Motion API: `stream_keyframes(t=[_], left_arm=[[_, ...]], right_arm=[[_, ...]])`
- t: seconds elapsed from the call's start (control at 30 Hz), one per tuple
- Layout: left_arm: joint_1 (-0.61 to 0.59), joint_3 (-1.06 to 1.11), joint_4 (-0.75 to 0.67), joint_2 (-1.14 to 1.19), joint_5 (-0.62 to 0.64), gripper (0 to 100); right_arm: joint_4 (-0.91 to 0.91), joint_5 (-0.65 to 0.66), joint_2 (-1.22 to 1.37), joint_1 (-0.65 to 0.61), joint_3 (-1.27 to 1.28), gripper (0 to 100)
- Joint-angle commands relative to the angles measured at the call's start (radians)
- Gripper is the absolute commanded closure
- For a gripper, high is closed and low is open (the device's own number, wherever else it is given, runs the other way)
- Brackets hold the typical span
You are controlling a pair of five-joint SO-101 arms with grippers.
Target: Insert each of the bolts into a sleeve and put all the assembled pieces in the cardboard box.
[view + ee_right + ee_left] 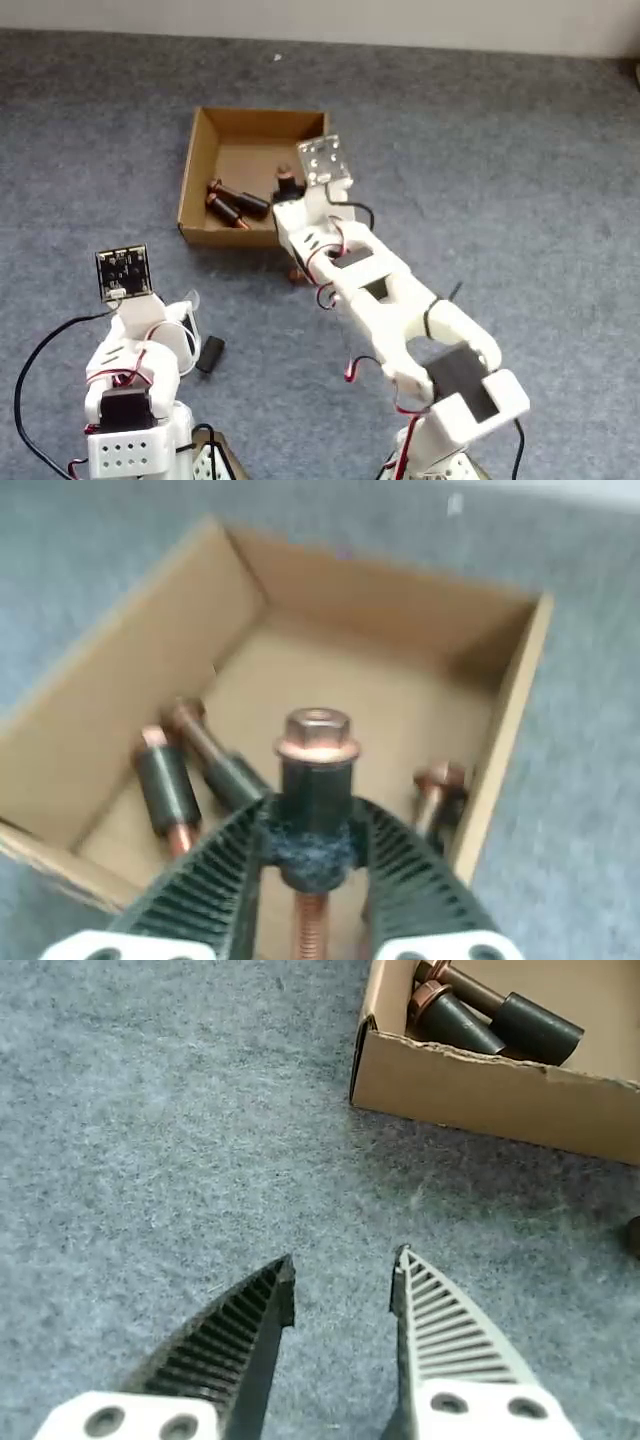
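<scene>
The open cardboard box point(200, 165) lies on the grey carpet. Two assembled bolt-and-sleeve pieces point(235, 202) lie inside near its left wall. My right gripper point(315, 822) is shut on a black sleeve with a copper bolt point(317, 770) through it, held upright over the box's point(130, 680) near right part; in the high view it point(289, 192) hangs at the box's right front. Another assembled piece point(438, 792) leans by the right wall. My left gripper point(343, 1280) is open over bare carpet, short of the box corner point(480, 1090).
A loose black sleeve point(211, 353) lies on the carpet beside the left arm point(135, 360). A small copper part point(297, 273) shows under the right arm point(390, 300), in front of the box. Open carpet stretches to the right and far side.
</scene>
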Motion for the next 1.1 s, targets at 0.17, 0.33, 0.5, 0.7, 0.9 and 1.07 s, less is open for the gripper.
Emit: stream_keyframes(t=[0.17,0.33,0.5,0.7,0.9,1.07], left_arm=[[-0.016,-0.007,-0.017,-0.007,-0.054,82],[-0.081,-0.022,-0.025,-0.007,-0.051,82],[-0.197,-0.028,-0.080,-0.007,-0.018,82],[-0.326,-0.025,-0.149,-0.007,0.063,82],[-0.358,-0.024,-0.163,-0.007,0.071,82],[-0.358,-0.028,-0.163,-0.007,0.071,82]], right_arm=[[0.099,0.002,-0.136,0.008,-0.061,80.8],[0.351,0.002,-0.417,-0.018,-0.013,81.3],[0.630,-0.006,-0.636,-0.151,0.099,81.5],[0.725,-0.284,-0.687,-0.355,0.189,81.5],[0.725,-0.512,-0.558,-0.501,0.186,81.5],[0.725,-0.658,-0.395,-0.564,0.085,81.5]])
